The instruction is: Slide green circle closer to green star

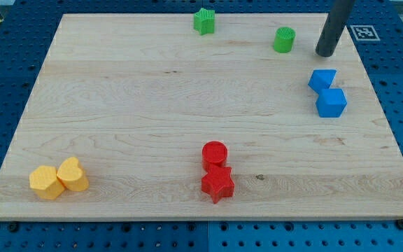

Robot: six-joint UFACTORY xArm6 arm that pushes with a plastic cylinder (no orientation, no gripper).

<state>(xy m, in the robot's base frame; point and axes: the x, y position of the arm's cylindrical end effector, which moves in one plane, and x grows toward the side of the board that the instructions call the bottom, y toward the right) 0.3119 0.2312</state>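
Green plastic cylinder block (283, 40) is being positioned at upper right, well apart from green star-shaped block (203, 21).
No claw is being carried; my tip (324, 53) is being held just right of it, and an off-centre push risks it being deflected.

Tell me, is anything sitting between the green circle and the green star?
No. In the camera view, only bare board lies between the green circle and the green star.
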